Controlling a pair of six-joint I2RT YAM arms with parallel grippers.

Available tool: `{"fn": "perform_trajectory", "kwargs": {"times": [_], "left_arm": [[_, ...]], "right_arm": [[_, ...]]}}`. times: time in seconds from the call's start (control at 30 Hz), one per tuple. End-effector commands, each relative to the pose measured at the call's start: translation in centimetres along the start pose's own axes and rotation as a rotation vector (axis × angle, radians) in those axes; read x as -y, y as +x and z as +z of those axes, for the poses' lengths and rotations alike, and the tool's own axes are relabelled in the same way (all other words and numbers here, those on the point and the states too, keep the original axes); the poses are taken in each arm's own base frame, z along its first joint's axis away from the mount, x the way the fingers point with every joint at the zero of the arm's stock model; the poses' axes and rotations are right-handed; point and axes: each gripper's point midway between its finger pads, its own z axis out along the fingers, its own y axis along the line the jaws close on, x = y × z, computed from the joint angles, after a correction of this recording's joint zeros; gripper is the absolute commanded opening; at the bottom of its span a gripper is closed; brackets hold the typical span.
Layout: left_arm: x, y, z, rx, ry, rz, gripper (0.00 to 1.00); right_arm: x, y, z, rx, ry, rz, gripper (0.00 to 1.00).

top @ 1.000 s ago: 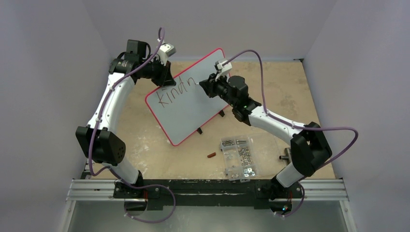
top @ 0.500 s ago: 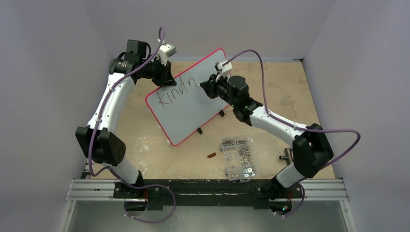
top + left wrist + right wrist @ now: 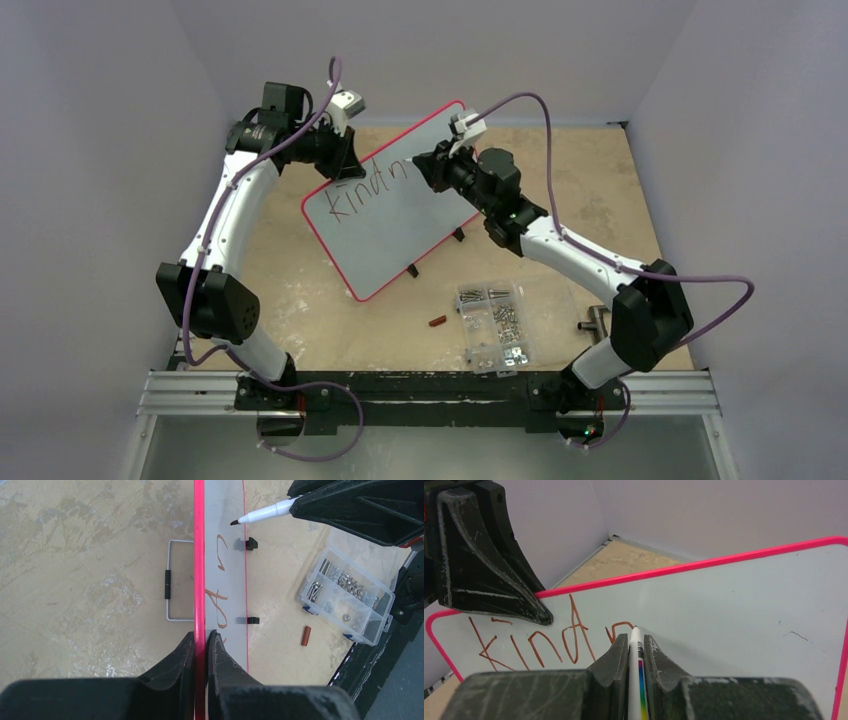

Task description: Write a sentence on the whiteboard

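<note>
The whiteboard (image 3: pixel 390 235) with its pink rim stands tilted on the table. My left gripper (image 3: pixel 345 160) is shut on its upper left edge; in the left wrist view both fingers (image 3: pixel 200 635) pinch the rim (image 3: pixel 199 555). My right gripper (image 3: pixel 635 640) is shut on a white marker (image 3: pixel 635 652) with a rainbow stripe. The marker tip is just off the board, beside the last letter of the sentence (image 3: pixel 544 642), which reads "kindn" in red-brown ink (image 3: pixel 365 185). The left wrist view also shows the marker (image 3: pixel 262 513) pointing at the board face.
A clear compartmented screw box (image 3: pixel 495 325) lies near the front right, with a small brown cap (image 3: pixel 436 322) to its left. Black clip feet (image 3: pixel 412 270) hold the board's lower edge. A wire stand (image 3: pixel 170 585) sits behind the board. Walls close in on three sides.
My right gripper has shifted up, and the last "n" stroke has grown. The left arm and board have not moved.
</note>
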Motion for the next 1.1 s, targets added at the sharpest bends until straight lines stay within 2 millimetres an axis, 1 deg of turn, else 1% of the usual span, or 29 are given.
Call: {"fn": "perform_trajectory", "kwargs": {"times": [0.0,0.23,0.43,0.6,0.7,0.83,1.07], "left_arm": [[-0.6,1.3,-0.3,-0.055,-0.045,0.073,0.00],[-0.6,1.4,-0.3,-0.058,-0.049,0.072,0.00],[-0.6,1.4,-0.3,-0.058,-0.047,0.072,0.00],[-0.6,1.3,-0.3,-0.056,-0.047,0.073,0.00],[-0.6,1.3,-0.3,-0.056,-0.047,0.074,0.00],[-0.6,1.3,-0.3,-0.057,-0.047,0.073,0.00],[-0.6,1.4,-0.3,-0.059,-0.048,0.072,0.00]], "right_arm": [[0.0,-3.8,0.7,0.108,0.011,0.002,0.00],[0.8,-3.1,1.1,0.101,0.039,0.003,0.00],[1.6,-2.1,1.3,0.083,0.063,0.002,0.00],[2.4,-1.9,1.3,0.078,0.092,0.000,0.00],[2.7,-1.8,1.4,0.075,0.102,0.000,0.00],[2.6,-2.3,1.5,0.083,0.096,0.000,0.00],[1.8,-3.3,2.0,0.099,0.059,0.004,0.00]]}}
